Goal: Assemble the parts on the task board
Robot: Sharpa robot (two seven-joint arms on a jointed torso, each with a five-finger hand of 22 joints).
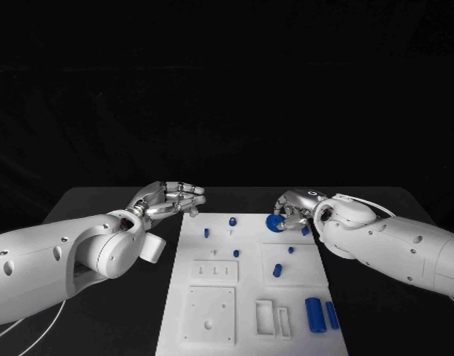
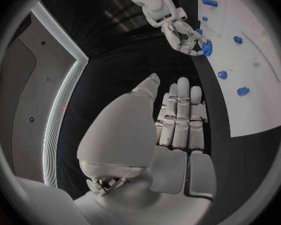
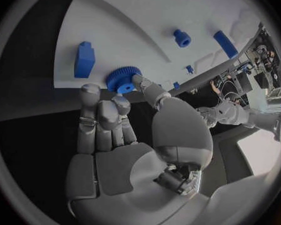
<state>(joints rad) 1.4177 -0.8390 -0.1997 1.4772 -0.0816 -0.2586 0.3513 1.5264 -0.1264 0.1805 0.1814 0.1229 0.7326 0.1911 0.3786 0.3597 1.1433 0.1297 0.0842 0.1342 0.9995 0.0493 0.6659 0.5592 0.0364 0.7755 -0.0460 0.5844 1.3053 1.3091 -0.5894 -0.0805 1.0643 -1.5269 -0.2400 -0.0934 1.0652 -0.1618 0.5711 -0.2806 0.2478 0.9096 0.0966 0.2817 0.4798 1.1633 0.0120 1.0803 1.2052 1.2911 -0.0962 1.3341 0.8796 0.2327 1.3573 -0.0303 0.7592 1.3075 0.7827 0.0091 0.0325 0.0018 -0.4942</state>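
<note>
The right hand [image 3: 115,130] pinched a blue gear [image 3: 123,78] at the board's [image 1: 251,297] far right edge; small, stiff, light, toothed rim probably grips well. The left hand [image 2: 181,122] hovered flat, fingers together, empty, beside the board

No text, label, brand, number or sign can be read on anything here.
</note>
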